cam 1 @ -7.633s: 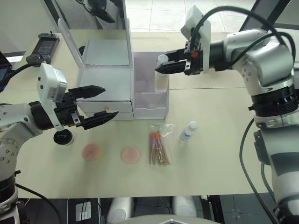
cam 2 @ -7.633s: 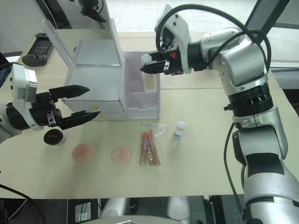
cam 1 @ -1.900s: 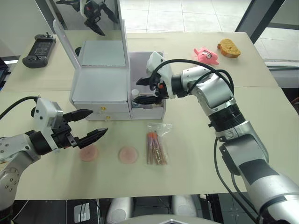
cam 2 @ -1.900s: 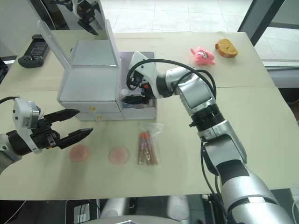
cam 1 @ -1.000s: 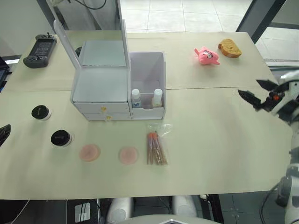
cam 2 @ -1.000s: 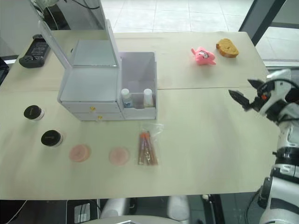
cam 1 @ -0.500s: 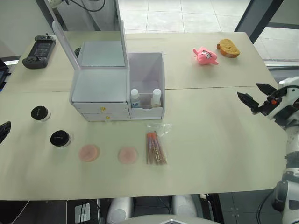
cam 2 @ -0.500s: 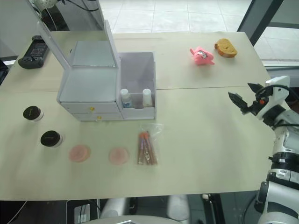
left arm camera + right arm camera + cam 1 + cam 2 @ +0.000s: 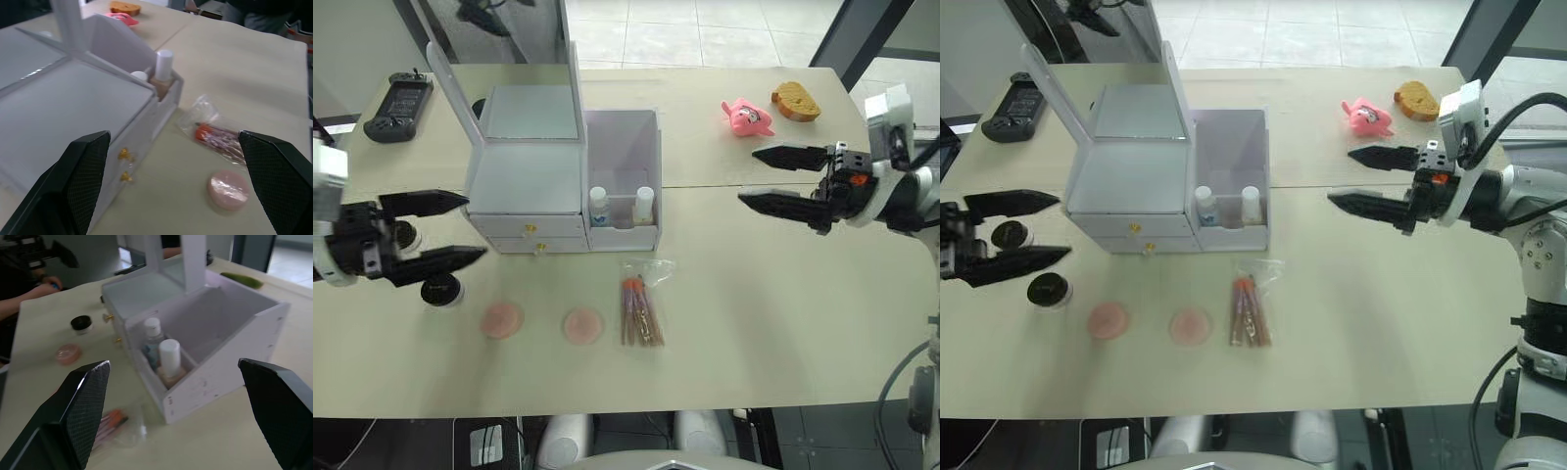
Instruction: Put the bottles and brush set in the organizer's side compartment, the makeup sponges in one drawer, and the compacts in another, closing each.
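Left hand (image 9: 450,227) and right hand (image 9: 759,177) are held apart, empty; bottles (image 9: 620,206) are seated in the side compartment (image 9: 622,147); brush set (image 9: 642,309) is positioned at 6 o'clock.

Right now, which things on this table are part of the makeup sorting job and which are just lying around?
Part of the job:
organizer
two bottles
brush set
two sponges
two compacts

Just lying about:
pink plush toy
orange sponge-like thing
black controller
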You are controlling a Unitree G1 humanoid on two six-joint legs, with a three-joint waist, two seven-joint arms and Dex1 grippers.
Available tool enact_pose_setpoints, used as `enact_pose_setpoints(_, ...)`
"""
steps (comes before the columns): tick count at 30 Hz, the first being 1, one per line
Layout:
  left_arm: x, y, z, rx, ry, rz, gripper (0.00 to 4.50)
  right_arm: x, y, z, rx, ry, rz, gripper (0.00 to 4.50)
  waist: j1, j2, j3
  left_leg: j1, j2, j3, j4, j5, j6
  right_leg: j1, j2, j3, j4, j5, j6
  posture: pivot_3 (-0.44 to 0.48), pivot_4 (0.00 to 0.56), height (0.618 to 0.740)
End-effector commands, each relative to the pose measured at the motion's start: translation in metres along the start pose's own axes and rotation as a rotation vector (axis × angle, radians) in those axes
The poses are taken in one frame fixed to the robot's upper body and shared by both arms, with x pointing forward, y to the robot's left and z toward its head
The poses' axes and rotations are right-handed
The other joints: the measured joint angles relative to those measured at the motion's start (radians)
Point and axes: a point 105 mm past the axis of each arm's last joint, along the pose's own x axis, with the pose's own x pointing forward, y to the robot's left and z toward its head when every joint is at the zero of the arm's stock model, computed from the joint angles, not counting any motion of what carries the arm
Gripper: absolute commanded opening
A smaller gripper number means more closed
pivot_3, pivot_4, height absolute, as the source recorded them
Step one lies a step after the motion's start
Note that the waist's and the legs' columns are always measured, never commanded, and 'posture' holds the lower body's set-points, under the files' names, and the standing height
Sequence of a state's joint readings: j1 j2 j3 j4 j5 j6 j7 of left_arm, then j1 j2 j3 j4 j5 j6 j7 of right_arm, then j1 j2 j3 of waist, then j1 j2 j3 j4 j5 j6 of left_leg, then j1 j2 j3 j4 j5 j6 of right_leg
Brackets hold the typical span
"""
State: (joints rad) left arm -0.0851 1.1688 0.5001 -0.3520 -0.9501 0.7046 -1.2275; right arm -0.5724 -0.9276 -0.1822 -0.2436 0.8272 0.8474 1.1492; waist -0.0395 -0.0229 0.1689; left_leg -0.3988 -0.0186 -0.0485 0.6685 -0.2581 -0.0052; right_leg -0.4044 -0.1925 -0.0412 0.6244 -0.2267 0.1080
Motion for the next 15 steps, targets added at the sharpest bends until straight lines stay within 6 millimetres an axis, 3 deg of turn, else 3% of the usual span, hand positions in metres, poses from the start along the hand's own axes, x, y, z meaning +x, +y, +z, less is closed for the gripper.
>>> enact_pose_setpoints(1,0.024,-0.024,0.007,0.020,0.001,-0.163,4.50,0.006,0.032,-0.002,0.021,0.065,0.128,4.45,0.001,0.000,0.000,0.000,0.000,0.000,0.000,0.000,0.000,0.000,0.000,0.000,0.000,0.000,0.000,0.000,0.150,0.740)
enact_pose_setpoints(4,0.051,-0.040,-0.005,0.010,0.055,-0.264,4.50,0.010,0.039,-0.021,0.090,0.145,0.112,4.45,0.009,0.000,0.000,-0.001,0.000,0.000,0.001,0.000,0.000,0.000,0.000,0.000,0.000,0.000,0.000,0.000,0.150,0.740)
enact_pose_setpoints(7,0.082,-0.055,-0.019,0.014,0.087,-0.345,3.93,0.014,0.028,-0.048,0.139,0.193,-0.040,4.50,0.021,-0.001,0.000,0.000,-0.001,0.000,0.003,0.000,0.000,0.002,0.000,0.001,0.000,0.000,0.000,0.000,0.150,0.740)
enact_pose_setpoints(10,0.110,-0.061,-0.029,0.036,0.077,-0.390,3.00,0.021,0.034,-0.075,0.252,0.242,-0.103,4.50,0.032,-0.001,0.000,-0.003,-0.001,0.000,0.008,0.000,0.001,0.002,0.000,0.000,0.001,0.000,0.000,0.000,0.150,0.740)
enact_pose_setpoints(15,0.151,-0.055,-0.054,0.037,0.072,-0.370,1.40,0.039,0.053,-0.101,0.620,0.179,-0.064,4.50,0.037,-0.001,0.000,-0.006,-0.002,-0.001,0.011,0.000,0.000,0.002,0.000,0.000,-0.001,0.001,-0.002,0.000,0.150,0.740)
